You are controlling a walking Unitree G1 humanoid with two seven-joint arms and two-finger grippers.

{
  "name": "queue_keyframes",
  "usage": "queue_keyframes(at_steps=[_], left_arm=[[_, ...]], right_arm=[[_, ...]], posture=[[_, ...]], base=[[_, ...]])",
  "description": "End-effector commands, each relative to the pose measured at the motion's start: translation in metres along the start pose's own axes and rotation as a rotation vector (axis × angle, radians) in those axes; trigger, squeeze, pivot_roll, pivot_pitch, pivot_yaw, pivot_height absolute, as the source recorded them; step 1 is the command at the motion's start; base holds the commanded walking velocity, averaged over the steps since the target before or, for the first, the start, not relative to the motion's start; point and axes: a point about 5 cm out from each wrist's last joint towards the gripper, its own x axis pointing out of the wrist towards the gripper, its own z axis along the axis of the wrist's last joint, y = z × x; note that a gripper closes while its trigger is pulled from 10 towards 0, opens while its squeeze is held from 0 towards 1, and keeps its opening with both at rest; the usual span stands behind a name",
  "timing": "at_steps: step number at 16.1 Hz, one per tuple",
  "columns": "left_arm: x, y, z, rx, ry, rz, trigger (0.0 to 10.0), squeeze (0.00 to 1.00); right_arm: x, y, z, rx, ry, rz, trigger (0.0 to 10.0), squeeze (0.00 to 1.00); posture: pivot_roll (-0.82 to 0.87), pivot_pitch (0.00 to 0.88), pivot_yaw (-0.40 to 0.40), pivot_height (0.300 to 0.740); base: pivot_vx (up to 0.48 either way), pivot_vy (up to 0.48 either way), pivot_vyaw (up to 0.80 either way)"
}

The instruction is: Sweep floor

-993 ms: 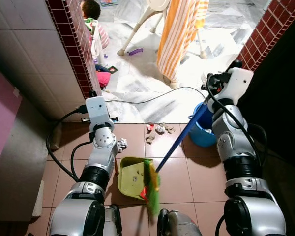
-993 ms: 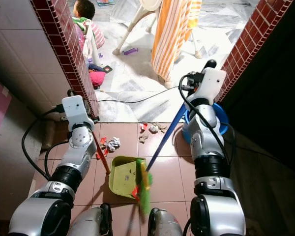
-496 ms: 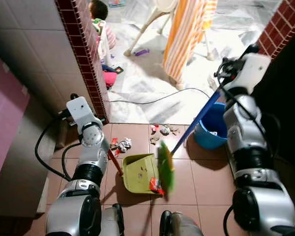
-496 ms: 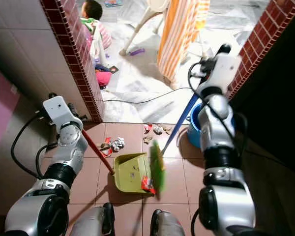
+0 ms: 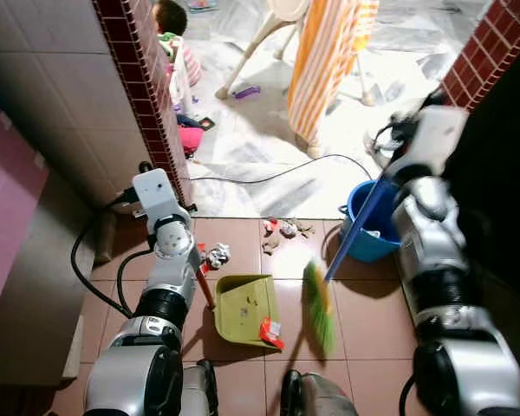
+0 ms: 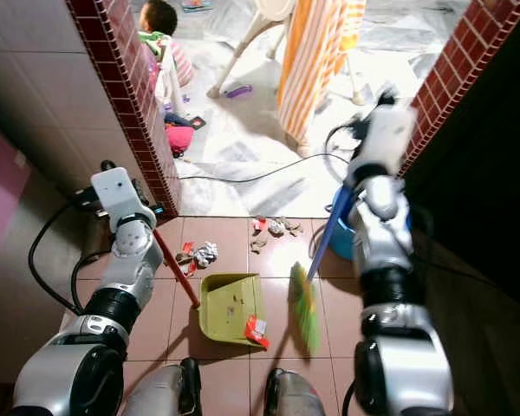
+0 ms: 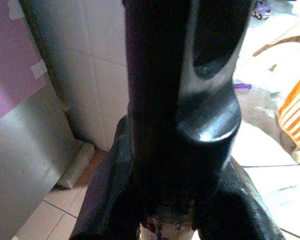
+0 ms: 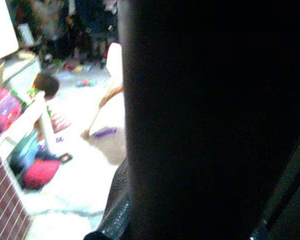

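Below the right gripper, which is closed on the blue handle, the green broom could scatter litter past the dustpan if swung wide.

Eye views: aimed steeply down from above the broom; dustpan shared.
Wrist views: pressed close along dark fingers.

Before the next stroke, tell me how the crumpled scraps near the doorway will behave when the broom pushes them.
The small crumpled paper scraps look light, so they would probably skid or scatter. The green-bristled broom looks soft, so some may slip past. Loosely clustered, they likely won't move as one.
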Motion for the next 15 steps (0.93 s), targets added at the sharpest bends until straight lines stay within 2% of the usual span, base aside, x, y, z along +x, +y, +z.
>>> queue_keyframes(at_steps=[1,5,7,10,12,15], left_arm=[[-0.015,0.016,-0.048,0.075,0.202,0.052,10.0,0.0],[-0.015,0.016,-0.046,0.079,0.193,0.056,10.0,0.0],[-0.014,0.015,-0.046,0.082,0.191,0.057,10.0,0.0],[-0.015,0.013,-0.045,0.071,0.194,0.052,10.0,0.0],[-0.015,0.01,-0.047,0.031,0.218,0.046,10.0,0.0],[-0.015,0.01,-0.046,0.034,0.213,0.045,10.0,0.0]], right_arm=[[-0.004,0.009,-0.01,0.026,0.064,0.015,10.0,0.0],[-0.007,0.019,-0.023,0.096,0.177,0.047,10.0,0.0],[-0.005,0.019,-0.022,0.177,0.206,0.025,10.0,0.0],[0.0,0.015,-0.011,0.228,0.147,-0.014,10.0,0.0],[0.004,0.013,0.001,0.285,0.093,-0.03,10.0,0.0],[0.01,0.01,0.018,0.332,0.008,-0.009,10.0,0.0]], posture=[[-0.04,0.159,-0.04,0.74],[-0.04,0.16,-0.041,0.74],[-0.04,0.159,-0.04,0.74],[-0.04,0.159,-0.04,0.74],[-0.04,0.157,-0.038,0.74],[-0.05,0.154,-0.04,0.74]], base=[[0.0,0.0,0.0],[0.0,0.0,0.0],[0.0,0.0,0.0],[0.0,0.0,0.0],[0.0,0.0,0.0],[0.0,0.0,0.0]])
